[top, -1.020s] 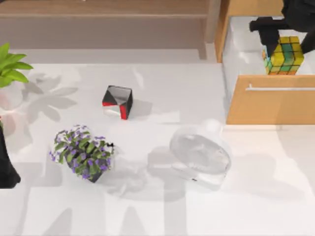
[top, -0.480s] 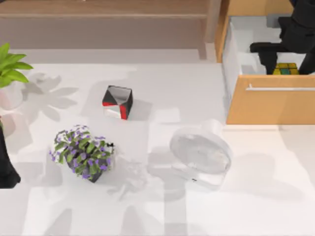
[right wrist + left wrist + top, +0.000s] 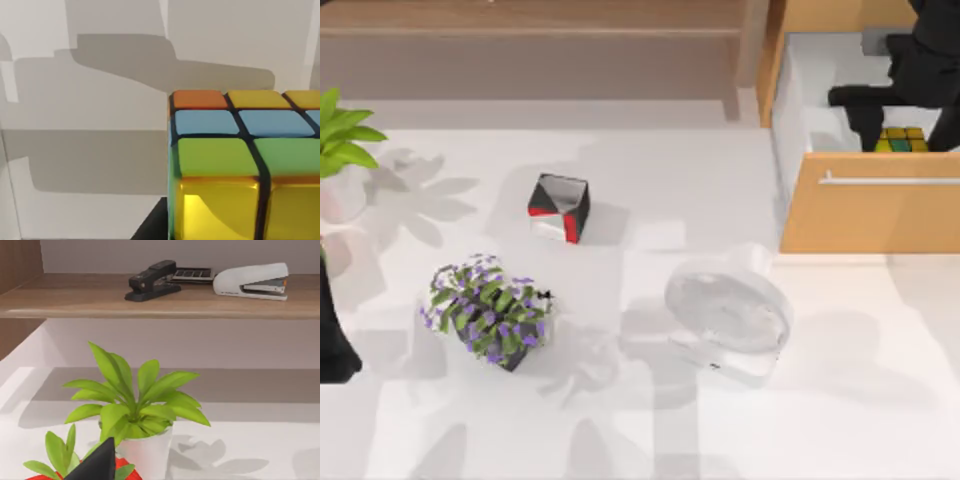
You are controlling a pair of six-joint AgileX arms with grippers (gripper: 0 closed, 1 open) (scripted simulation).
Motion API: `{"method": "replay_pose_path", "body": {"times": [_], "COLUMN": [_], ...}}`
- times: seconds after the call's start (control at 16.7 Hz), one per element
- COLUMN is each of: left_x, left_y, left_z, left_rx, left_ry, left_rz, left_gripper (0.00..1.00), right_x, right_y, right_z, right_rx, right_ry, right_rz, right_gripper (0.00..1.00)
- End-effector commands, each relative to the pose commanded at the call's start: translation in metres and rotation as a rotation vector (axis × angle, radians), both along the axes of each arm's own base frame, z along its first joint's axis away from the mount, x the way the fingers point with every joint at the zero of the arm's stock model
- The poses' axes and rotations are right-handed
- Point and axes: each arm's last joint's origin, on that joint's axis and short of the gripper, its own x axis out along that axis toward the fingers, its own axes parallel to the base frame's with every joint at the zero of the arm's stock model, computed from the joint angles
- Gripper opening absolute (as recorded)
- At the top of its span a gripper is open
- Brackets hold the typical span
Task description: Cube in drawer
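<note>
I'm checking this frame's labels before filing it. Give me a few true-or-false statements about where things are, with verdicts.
1. The cube sits inside the open drawer. True.
2. The right gripper is down in the drawer at the cube. True.
3. The red, black and white block is in the drawer. False: it is on the table.
4. The purple-flowered plant stands on the table's right. False: on its left.
5. The left arm reaches the drawer. False: parked at the left edge.

White table (image 3: 650,440) with red-black-white block (image 3: 559,207), purple-flowered plant (image 3: 488,310), white fan (image 3: 728,313), drawer (image 3: 869,213).
</note>
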Motion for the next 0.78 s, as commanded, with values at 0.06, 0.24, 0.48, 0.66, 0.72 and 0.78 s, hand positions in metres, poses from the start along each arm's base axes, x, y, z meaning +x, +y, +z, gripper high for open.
{"method": "replay_pose_path", "body": {"times": [0.06,0.24,0.48,0.66,0.72,0.78], "left_x": [0.0,0.0,0.0,0.0,0.0,0.0], "left_y": [0.0,0.0,0.0,0.0,0.0,0.0], "left_z": [0.0,0.0,0.0,0.0,0.0,0.0], "left_rx": [0.0,0.0,0.0,0.0,0.0,0.0], "left_ry": [0.0,0.0,0.0,0.0,0.0,0.0], "left_rz": [0.0,0.0,0.0,0.0,0.0,0.0], "left_gripper": [1.0,1.0,1.0,1.0,1.0,1.0], "right_x": [0.0,0.0,0.0,0.0,0.0,0.0], "right_y": [0.0,0.0,0.0,0.0,0.0,0.0], "right_z": [0.0,0.0,0.0,0.0,0.0,0.0], "right_rx": [0.0,0.0,0.0,0.0,0.0,0.0], "right_ry": [0.0,0.0,0.0,0.0,0.0,0.0], "right_rz": [0.0,0.0,0.0,0.0,0.0,0.0], "right_gripper": [0.53,0.75,1.0,1.0,1.0,1.0]}}
